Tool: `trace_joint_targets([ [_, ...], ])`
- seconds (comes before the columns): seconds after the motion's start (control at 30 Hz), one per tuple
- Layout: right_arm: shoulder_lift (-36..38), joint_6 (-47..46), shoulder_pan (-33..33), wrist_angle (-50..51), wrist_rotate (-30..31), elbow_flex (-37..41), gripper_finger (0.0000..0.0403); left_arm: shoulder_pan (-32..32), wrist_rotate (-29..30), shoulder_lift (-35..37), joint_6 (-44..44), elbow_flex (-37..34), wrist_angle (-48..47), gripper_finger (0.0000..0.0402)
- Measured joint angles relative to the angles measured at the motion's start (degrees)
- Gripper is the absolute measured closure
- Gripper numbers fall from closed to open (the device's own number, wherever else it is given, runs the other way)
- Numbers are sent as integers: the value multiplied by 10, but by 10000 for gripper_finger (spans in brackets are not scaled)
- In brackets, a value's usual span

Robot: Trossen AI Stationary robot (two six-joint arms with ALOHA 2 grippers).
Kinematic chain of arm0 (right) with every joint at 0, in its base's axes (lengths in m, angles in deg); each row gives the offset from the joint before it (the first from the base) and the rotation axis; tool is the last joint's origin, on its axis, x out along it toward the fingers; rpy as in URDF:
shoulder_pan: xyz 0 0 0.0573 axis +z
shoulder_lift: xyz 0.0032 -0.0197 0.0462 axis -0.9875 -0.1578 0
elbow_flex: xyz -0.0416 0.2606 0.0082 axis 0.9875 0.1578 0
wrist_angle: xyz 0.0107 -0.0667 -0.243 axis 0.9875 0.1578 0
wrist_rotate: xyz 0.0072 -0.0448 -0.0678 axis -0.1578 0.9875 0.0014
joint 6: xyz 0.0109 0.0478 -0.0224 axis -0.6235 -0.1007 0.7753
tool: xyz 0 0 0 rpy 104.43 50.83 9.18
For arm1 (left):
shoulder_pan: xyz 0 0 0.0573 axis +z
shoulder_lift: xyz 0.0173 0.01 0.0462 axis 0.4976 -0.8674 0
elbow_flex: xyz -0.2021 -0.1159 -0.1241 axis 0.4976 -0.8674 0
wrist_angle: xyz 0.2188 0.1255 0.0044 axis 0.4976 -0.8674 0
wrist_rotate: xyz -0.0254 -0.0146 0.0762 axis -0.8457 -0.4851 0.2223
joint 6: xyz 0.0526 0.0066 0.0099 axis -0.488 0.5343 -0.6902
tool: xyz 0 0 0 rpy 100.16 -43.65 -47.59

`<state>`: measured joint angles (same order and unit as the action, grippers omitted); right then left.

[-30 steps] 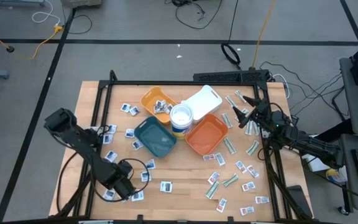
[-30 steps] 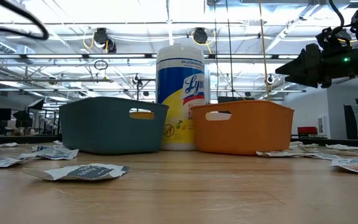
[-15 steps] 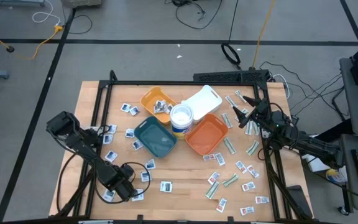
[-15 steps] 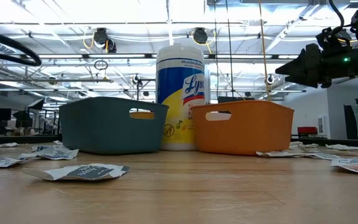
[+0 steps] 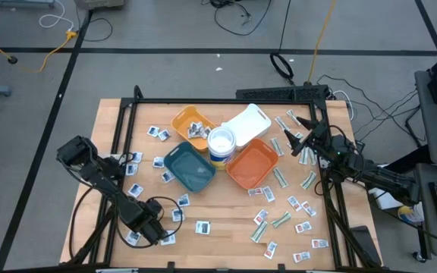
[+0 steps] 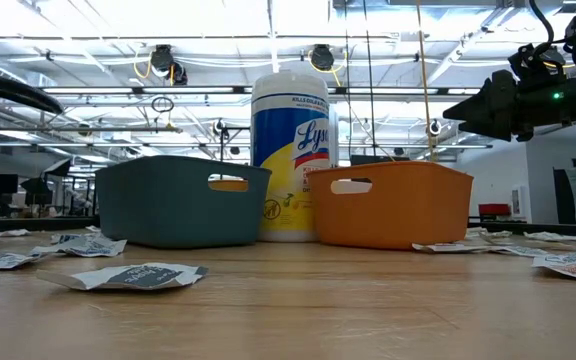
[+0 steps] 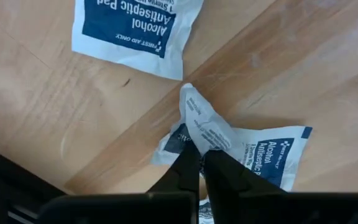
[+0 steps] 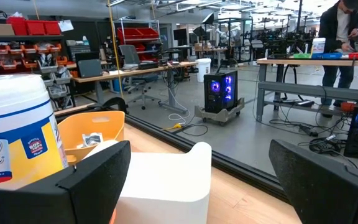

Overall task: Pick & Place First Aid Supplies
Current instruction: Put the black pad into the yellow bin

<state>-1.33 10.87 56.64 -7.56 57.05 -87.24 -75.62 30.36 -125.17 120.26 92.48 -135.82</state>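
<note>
Left tool [image 7: 196, 163] pinches an alcohol pad packet [image 7: 213, 134] by its raised edge, since flat packets resist lifting; right tool [image 5: 300, 145] waits open.

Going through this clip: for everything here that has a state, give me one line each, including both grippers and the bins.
left gripper: shut on alcohol pad packet, low at the table's near left.
alcohol pad packet: pinched, one corner crumpled upward.
right gripper: open, holding nothing, at the table's right edge.
yellow tray: holds a few packets.
teal tray: looks empty.
orange tray: looks empty.
white tray: looks empty.
wipes tub: upright, lid on.
</note>
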Motion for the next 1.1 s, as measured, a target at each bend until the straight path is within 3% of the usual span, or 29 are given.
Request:
trace_joint_targets([
  [0.2,0,0,0,0,0,0,26,6,-6,17,6,8,-31,370],
  [0.4,0,0,0,0,0,0,26,21,9,70,6,12,-51,394],
  [0.9,0,0,0,0,0,0,26,70,26,207,15,13,-140,387],
  [1.1,0,0,0,0,0,0,26,160,26,210,-71,14,-141,393],
])
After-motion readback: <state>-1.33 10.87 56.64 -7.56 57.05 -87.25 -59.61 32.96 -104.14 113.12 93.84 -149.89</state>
